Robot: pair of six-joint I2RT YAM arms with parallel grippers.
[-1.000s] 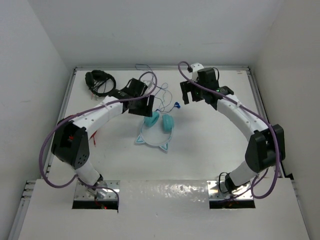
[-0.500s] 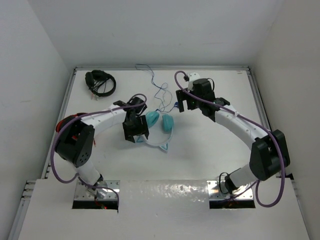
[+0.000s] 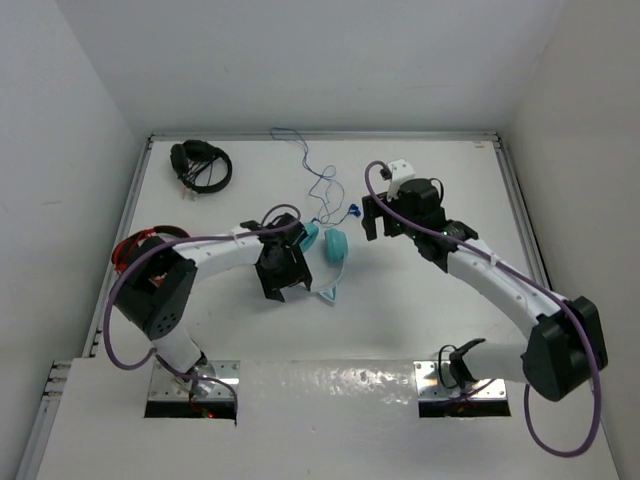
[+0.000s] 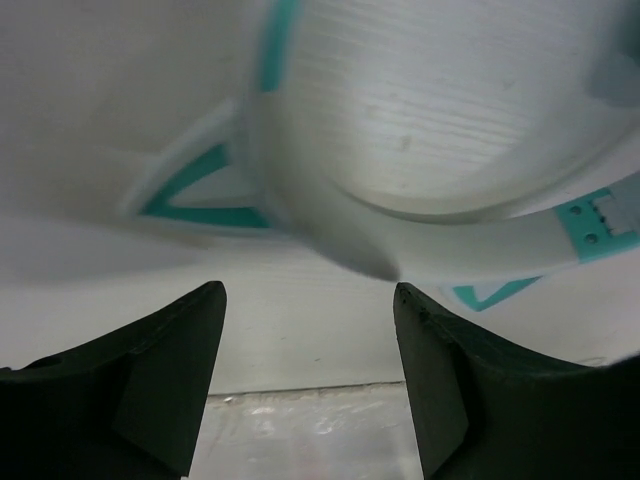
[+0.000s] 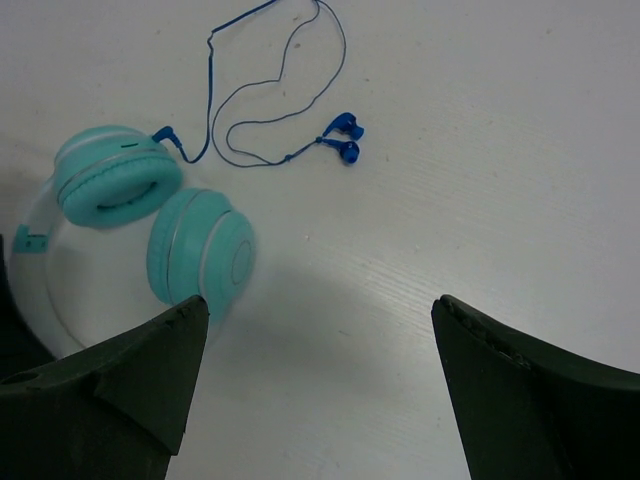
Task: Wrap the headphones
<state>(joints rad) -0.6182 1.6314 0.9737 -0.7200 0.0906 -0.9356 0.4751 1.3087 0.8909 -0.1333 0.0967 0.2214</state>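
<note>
left gripper (image 3: 281,289) over headband of headphones (image 3: 334,246) | right gripper (image 3: 380,226) near cups | black headphones (image 3: 200,166) far-left corner

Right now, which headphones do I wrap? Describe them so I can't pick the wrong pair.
Start at the middle of the white table, beside the left gripper. The headphones lie there: teal cups and a pale cat-ear headband, unlike the black headphones in the far left corner.

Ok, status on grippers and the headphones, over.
Left gripper open, low at the headband. Right gripper open, hovering right of cups. Headphones flat on table, cable loose, unwrapped. Black headphones far off, no obstruction.
</note>
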